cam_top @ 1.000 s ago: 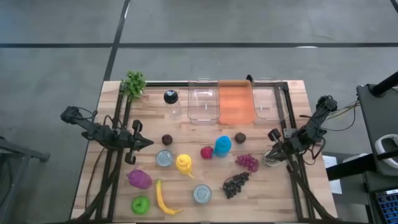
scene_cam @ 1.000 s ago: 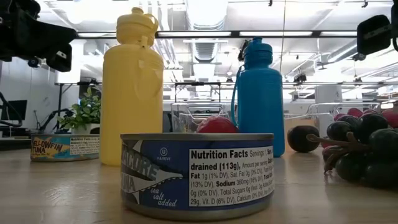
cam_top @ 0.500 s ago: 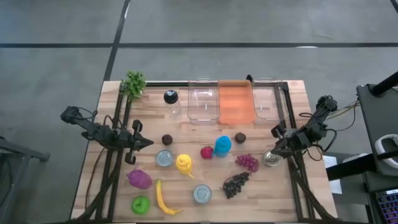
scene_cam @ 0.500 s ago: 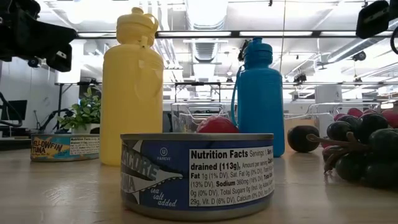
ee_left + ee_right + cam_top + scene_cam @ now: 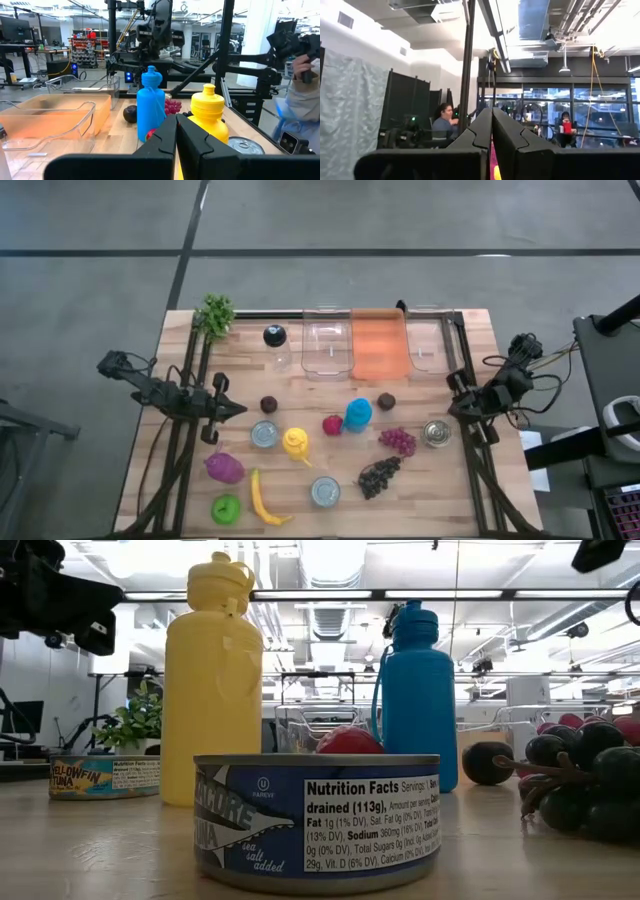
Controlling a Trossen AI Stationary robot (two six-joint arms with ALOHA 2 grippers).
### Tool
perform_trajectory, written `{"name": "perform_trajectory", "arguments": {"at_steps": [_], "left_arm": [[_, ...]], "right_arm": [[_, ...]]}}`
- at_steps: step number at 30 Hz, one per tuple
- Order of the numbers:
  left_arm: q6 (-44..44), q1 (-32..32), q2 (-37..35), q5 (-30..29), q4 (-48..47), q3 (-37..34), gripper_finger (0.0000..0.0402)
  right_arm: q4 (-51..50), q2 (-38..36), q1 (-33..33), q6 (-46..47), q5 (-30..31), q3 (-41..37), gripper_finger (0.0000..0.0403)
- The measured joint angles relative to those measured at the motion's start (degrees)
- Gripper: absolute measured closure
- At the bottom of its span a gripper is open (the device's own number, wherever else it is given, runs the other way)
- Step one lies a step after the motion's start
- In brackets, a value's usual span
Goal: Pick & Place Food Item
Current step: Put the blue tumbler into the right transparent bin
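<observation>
The left gripper (image 5: 237, 410), fingers pressed together and empty, hangs over the table's (image 5: 180, 480) left side. Left to right: one purple eggplant (image 5: 224, 468), one green item (image 5: 226, 508), one banana (image 5: 260, 498), three cans (image 5: 264, 434), one yellow bottle (image 5: 295, 443), one blue bottle (image 5: 358, 414), two grape bunches (image 5: 397, 440). The right gripper (image 5: 457, 385), likewise closed and empty, hangs above the rightmost can (image 5: 436, 433).
</observation>
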Motion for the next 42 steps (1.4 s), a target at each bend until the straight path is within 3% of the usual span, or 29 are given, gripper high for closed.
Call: {"name": "perform_trajectory", "arguments": {"at_steps": [8,11,15,21,31,42], "left_arm": [[0.0,0.0,0.0,0.0,0.0,0.0,0.0385],[0.0,0.0,0.0,0.0,0.0,0.0,0.0385],[0.0,0.0,0.0,0.0,0.0,0.0,0.0385],[0.0,0.0,0.0,0.0,0.0,0.0,0.0385],[0.0,0.0,0.0,0.0,0.0,0.0,0.0385],[0.0,0.0,0.0,0.0,0.0,0.0,0.0385]], "right_arm": [[-6.9,6.1,0.0,-2.4,0.8,11.8,0.0394],[-9.0,10.1,0.0,-4.3,4.4,16.9,0.0394],[-18.9,15.9,0.0,-4.2,10.3,25.2,0.0394],[-34.4,25.5,0.0,1.1,15.3,36.6,0.0394],[-57.6,36.3,-0.4,14.9,15.4,52.9,0.0394],[-70.8,45.6,-8.2,28.2,14.5,60.3,0.0394]]}}
